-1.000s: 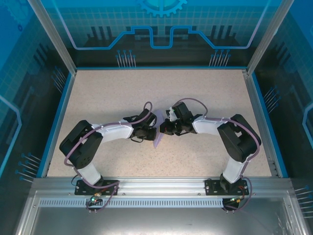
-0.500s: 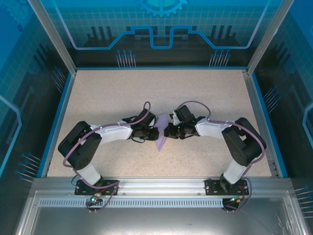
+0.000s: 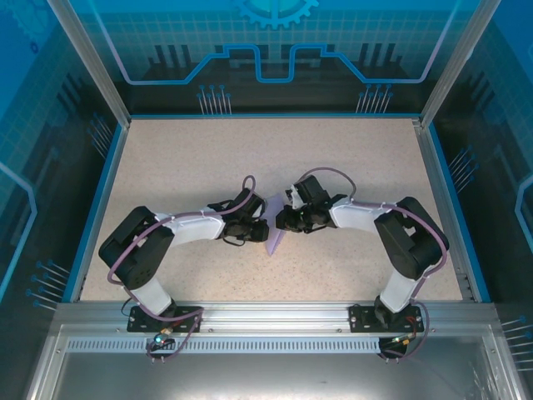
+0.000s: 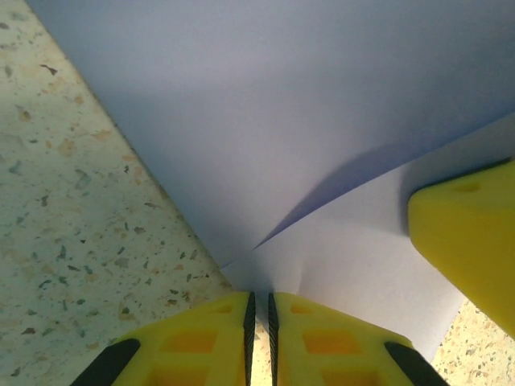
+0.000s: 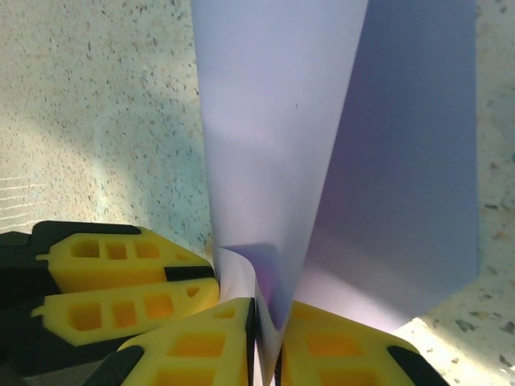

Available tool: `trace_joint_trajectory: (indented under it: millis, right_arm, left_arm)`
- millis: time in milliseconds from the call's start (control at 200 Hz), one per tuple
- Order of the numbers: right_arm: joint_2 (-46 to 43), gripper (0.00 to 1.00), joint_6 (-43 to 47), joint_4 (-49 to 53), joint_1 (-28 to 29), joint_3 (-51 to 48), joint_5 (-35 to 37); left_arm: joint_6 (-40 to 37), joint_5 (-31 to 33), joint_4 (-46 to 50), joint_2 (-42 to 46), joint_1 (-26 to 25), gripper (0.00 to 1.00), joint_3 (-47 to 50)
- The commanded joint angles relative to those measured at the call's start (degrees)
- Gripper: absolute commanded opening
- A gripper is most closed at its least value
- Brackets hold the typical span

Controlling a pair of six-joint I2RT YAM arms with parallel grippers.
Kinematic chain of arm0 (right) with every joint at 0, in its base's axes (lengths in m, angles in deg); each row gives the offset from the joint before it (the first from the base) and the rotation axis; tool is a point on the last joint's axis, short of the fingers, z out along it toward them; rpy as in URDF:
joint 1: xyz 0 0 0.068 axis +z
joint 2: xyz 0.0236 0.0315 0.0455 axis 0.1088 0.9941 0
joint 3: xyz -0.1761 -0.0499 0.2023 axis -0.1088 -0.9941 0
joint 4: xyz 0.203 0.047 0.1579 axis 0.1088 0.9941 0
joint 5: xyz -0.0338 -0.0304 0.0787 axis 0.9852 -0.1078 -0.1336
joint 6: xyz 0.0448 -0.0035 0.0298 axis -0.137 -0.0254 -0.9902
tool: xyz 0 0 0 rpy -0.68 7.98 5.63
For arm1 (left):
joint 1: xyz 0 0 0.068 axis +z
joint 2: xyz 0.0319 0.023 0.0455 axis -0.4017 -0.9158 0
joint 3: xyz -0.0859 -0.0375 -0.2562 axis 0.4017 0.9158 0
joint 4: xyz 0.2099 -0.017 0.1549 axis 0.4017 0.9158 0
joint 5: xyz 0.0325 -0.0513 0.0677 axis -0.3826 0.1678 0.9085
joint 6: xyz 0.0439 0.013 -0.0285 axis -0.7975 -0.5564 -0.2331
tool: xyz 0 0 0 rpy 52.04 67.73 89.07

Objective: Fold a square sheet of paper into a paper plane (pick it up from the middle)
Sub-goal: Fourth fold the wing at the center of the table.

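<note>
The square sheet of paper (image 3: 274, 241) is lavender, folded, and held up off the table between both grippers at mid-table. My left gripper (image 3: 264, 229) comes from the left and is shut on a corner edge of the paper (image 4: 282, 121), pinched at its yellow fingertips (image 4: 259, 299). My right gripper (image 3: 281, 222) comes from the right. Its jaws (image 5: 272, 322) are a narrow slit apart with the paper's fold (image 5: 273, 121) running between them and touching both pads. The two grippers nearly touch: the right finger (image 4: 467, 241) and the left fingers (image 5: 121, 281) each show in the other's wrist view.
The speckled beige tabletop (image 3: 266, 158) is bounded by a blue rim (image 3: 96, 208) and metal posts. Both arm bases (image 3: 154, 308) sit at the near edge. Open tabletop lies behind and to both sides of the grippers.
Both grippers and the paper drifted slightly right, then back left. The paper's lower tip now points further down and right. The right arm's elbow shifted a little.
</note>
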Motion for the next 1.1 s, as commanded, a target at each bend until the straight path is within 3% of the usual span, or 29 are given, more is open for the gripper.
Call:
trace_joint_trajectory:
  millis: [0, 240, 645, 835, 1095]
  right_arm:
    - [0.86, 0.16, 1.35, 0.1, 0.59, 1.48, -0.76]
    - [-0.69, 0.27, 2.31, 1.31, 0.36, 0.73, 0.02]
    - [-2.86, 0.29, 4.24, 3.22, -0.84, -0.76, 1.67]
    - [-4.34, 0.26, 4.62, 3.94, -0.91, -1.12, 1.4]
    - [-2.5, 0.12, 4.45, 3.16, -0.83, -0.25, 0.28]
  left_arm:
    - [-0.13, 0.95, -0.42, 0.56, 0.33, 0.16, 0.76]
    - [-0.33, 0.6, -0.92, -1.47, 0.29, 0.16, 0.26]
    - [-0.98, 1.83, -0.25, -3.47, 0.32, 0.16, -0.64]
    - [-1.1, 1.97, -0.23, -4.14, 0.32, 0.16, -0.75]
    - [-1.62, 2.01, 0.44, -4.95, 0.28, 0.16, -1.74]
